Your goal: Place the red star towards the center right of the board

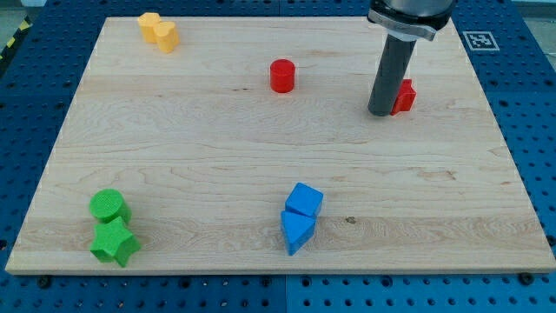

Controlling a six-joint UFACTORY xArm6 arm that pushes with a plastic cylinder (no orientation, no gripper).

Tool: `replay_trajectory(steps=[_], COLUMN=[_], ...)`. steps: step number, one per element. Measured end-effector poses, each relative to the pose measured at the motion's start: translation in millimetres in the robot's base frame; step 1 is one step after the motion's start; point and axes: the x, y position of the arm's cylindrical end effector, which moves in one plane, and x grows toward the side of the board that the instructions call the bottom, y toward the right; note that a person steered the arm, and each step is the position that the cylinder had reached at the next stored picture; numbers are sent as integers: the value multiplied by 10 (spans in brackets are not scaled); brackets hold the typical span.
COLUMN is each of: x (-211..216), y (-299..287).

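Note:
The red star (404,96) lies at the upper right of the wooden board (217,148), partly hidden behind my rod, so its shape is hard to make out. My tip (380,112) rests on the board right against the star's left side. A red cylinder (282,76) stands further to the view's left, apart from both.
A yellow block pair (159,31) sits at the top left. A green cylinder (109,207) and a green star (115,243) sit at the bottom left. Two blue blocks (301,217) touch each other at the bottom middle. The board's right edge (512,148) is near the star.

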Motion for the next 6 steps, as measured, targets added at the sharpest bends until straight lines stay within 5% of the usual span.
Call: replay_trajectory(steps=[2,6], x=[-248,-242], y=[-221,657])
